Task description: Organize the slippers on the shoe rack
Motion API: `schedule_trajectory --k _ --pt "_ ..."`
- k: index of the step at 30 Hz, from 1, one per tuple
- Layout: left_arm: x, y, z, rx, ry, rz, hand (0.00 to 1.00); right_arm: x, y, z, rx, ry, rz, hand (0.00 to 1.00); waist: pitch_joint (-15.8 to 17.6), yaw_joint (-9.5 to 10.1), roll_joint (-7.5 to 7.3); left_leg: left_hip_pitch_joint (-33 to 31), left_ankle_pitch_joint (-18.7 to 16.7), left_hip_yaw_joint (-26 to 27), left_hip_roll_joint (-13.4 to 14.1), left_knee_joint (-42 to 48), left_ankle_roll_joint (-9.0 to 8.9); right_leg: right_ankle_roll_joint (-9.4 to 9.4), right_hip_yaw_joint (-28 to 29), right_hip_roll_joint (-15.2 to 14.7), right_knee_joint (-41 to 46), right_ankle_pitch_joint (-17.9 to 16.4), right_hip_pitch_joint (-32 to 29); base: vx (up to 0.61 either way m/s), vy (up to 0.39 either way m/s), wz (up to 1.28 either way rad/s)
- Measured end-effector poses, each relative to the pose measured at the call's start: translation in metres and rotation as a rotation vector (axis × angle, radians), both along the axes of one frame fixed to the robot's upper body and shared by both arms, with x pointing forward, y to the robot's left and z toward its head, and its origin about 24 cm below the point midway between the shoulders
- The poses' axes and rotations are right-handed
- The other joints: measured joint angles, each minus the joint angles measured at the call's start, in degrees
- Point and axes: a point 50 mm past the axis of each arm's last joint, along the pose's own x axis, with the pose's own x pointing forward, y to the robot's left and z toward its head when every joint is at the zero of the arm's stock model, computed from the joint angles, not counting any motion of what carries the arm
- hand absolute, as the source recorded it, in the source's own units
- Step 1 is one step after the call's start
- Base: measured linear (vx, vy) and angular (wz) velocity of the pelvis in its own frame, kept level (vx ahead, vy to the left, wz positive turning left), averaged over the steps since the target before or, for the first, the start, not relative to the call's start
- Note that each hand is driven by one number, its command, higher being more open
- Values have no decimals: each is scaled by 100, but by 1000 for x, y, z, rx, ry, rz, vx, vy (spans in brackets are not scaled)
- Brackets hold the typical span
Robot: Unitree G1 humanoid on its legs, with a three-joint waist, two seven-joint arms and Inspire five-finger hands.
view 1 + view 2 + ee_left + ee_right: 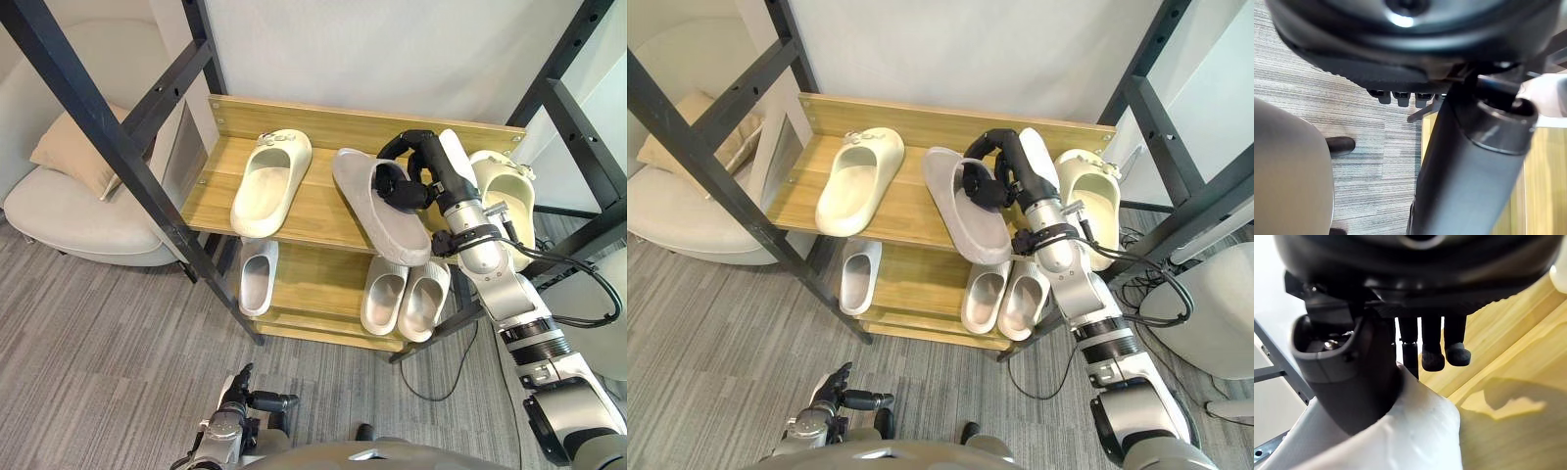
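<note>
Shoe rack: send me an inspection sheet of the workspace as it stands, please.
Surface: wooden shoe rack, two shelves.
Job's things: on the top shelf, left cream slipper and right cream slipper. The grey slipper is between them, tilted opening-up and overhanging the front edge. On the lower shelf, single pale slipper at left and pale pair at right.
Clutter: nothing seen.
Robot hands: right robot hand curled round the grey slipper; left robot hand low, near the floor, holding nothing visible.
Cables: nothing seen on the rack.
Surroundings: black metal frame, cushioned chair with pillow, carpet.
</note>
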Motion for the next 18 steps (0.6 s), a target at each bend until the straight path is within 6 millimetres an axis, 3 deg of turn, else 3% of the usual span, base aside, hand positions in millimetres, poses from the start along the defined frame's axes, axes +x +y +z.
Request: schedule_trajectory --k 4,8,9,14,18 --pt "0 0 0 -2 0 -2 100 -2 2 7 -14 -20 17 0 5 -14 -8 33 -4 47 3 0 6 2 41 -8 10 6 2 -7 7 -5" --pt "0 0 0 -4 2 -3 100 -18 14 40 -41 -159 98 0 5 -49 -6 97 -15 94 12 -2 10 1 98 -8 23 7 26 1 3 -10" --pt "0 0 0 -6 5 -4 100 -28 22 57 -34 -239 146 0 7 -61 -2 170 -36 134 16 -2 12 1 144 -7 22 7 69 3 10 -13" --pt "-4 1 -2 -11 21 0 100 -69 41 100 -8 -506 302 0 -7 -164 18 278 -71 194 0 1 7 1 205 -33 52 7 137 -14 14 -8" --pt "-6 1 -3 -14 33 10 100 -95 50 111 36 -616 405 0 -25 -186 39 385 -77 217 -2 0 3 1 228 -40 63 5 224 -11 3 -2"
